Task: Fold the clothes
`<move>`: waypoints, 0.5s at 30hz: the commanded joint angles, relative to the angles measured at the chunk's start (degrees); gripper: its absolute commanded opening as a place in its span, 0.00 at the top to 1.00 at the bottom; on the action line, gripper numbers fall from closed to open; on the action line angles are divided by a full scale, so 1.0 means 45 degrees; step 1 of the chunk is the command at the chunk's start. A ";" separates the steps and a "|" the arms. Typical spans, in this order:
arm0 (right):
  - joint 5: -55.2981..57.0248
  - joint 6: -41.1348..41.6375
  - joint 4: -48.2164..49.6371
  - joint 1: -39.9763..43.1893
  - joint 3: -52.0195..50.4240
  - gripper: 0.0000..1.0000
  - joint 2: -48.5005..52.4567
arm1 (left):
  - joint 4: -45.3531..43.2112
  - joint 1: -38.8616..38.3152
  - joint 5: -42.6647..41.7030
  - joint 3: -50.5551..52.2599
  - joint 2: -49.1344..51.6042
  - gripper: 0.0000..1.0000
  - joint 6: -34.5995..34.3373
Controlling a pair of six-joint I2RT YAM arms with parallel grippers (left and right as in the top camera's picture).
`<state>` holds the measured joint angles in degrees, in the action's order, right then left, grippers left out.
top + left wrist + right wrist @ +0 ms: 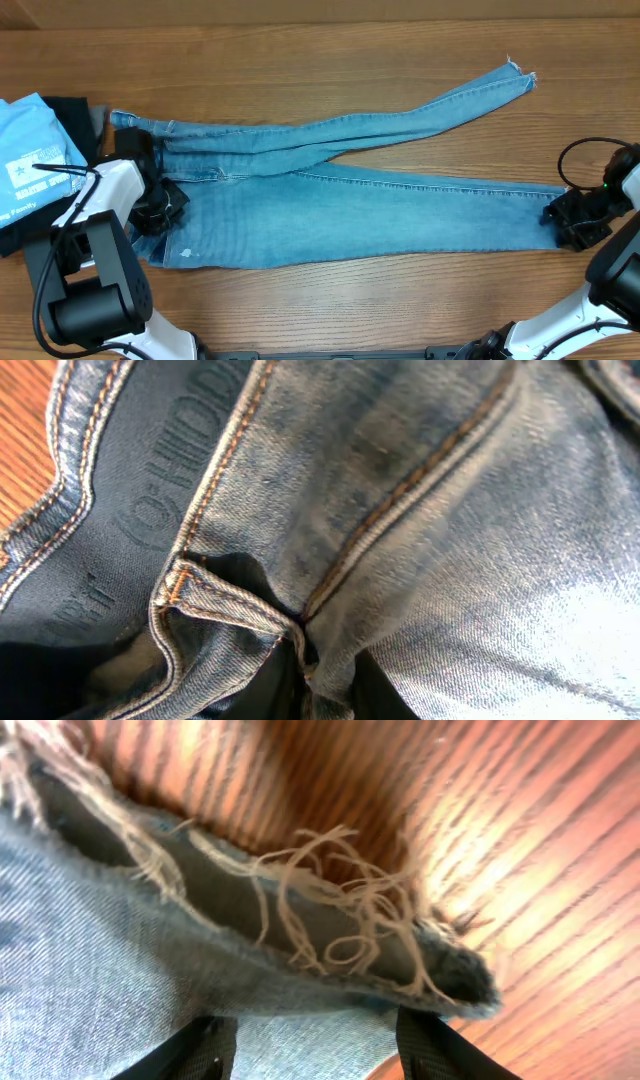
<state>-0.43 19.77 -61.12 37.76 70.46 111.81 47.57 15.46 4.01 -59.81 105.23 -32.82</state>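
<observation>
The light-wash jeans (380, 205) lie flat across the wooden table, waistband at the left and both legs running right. The upper leg ends in a frayed hem (515, 78). My left gripper (160, 200) is at the waistband end. In the left wrist view a bunched fold of denim (325, 660) sits pinched between its dark fingers (385, 695), so the left gripper (320, 695) is shut on the jeans. My right gripper (562, 215) is at the lower leg's frayed hem (330, 920). Its fingers (190, 1050) stand apart over the denim, and the right gripper (315, 1045) is open.
A light blue T-shirt with white print (35, 160) lies at the far left on dark folded garments (70, 108), close behind my left arm. Bare wooden table (300, 50) stretches above and below the jeans. A black cable (585, 155) loops by the right arm.
</observation>
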 commanded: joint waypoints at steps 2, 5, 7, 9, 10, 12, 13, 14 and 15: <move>0.1287 0.0175 0.0010 0.0597 0.0729 0.40 -0.0437 | 0.1515 0.0913 0.1899 0.1749 0.1141 0.61 0.0219; 0.0908 -0.0588 -0.0131 0.0257 0.1846 0.32 -0.1948 | 0.2064 0.0520 0.2093 0.0544 -0.0709 0.19 0.0539; 0.0432 -0.0821 -0.0126 0.0024 0.2181 0.30 -0.2720 | 0.1817 0.0432 0.1331 -0.0034 -0.1598 0.02 0.0763; 0.0345 -0.0821 -0.0126 0.0015 0.2171 0.29 -0.2827 | 0.0777 0.0437 0.0418 -0.0452 -0.2093 0.00 0.1239; 0.0340 -0.0821 -0.0165 0.0015 0.2152 0.29 -0.2817 | 0.0151 0.0437 0.0423 -0.0525 -0.2098 0.00 0.1253; 0.0073 -0.0826 -0.0204 0.0015 0.2142 0.29 -0.2822 | -0.1234 0.0437 0.0413 -0.0525 -0.2089 0.10 0.1307; 0.0068 -0.0831 -0.0219 0.0015 0.2142 0.29 -0.2822 | -0.2157 0.0403 0.0350 -0.0520 -0.2079 0.33 0.1350; 0.0068 -0.0826 -0.0287 0.0015 0.2142 0.29 -0.2817 | -0.2720 0.0374 0.0136 -0.0520 -0.2059 0.52 0.1452; 0.0068 -0.0826 -0.0345 0.0015 0.2142 0.29 -0.2817 | -0.3055 0.0374 -0.0306 -0.0515 -0.2016 0.73 0.1496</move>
<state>0.36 16.43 -62.43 37.78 79.77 99.18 37.06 17.65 6.00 -61.36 96.71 -27.68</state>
